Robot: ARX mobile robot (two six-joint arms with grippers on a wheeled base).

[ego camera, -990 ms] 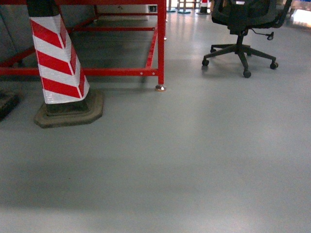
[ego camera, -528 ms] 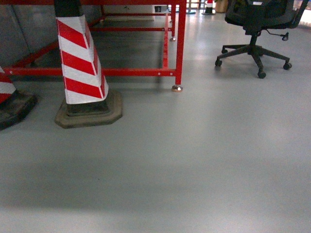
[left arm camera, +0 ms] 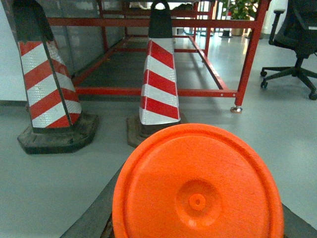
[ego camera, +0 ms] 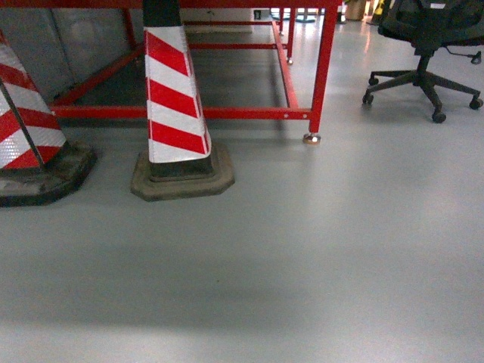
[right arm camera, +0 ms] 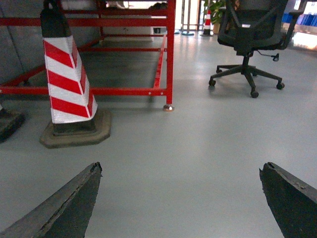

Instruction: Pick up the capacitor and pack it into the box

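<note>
A big round orange face, the end of the capacitor (left arm camera: 198,183), fills the lower half of the left wrist view. My left gripper (left arm camera: 198,220) is shut on it, and its dark fingers (left arm camera: 96,215) show at both lower corners behind the orange disc. In the right wrist view my right gripper (right arm camera: 181,167) stands wide open over bare grey floor, with nothing between its dark fingertips (right arm camera: 91,173). The box is out of view. Neither gripper shows in the head view.
Two red-and-white striped cones stand ahead, one (ego camera: 178,113) at centre left and another (ego camera: 30,144) at the left edge. Behind them is a red steel frame (ego camera: 321,68) with a footed leg. A black office chair (ego camera: 423,45) stands at the far right on the grey floor.
The whole scene has slid to the right in the head view. The striped cone moved from the left towards the middle, a second cone came in at the left, and the chair shifted to the right edge.
</note>
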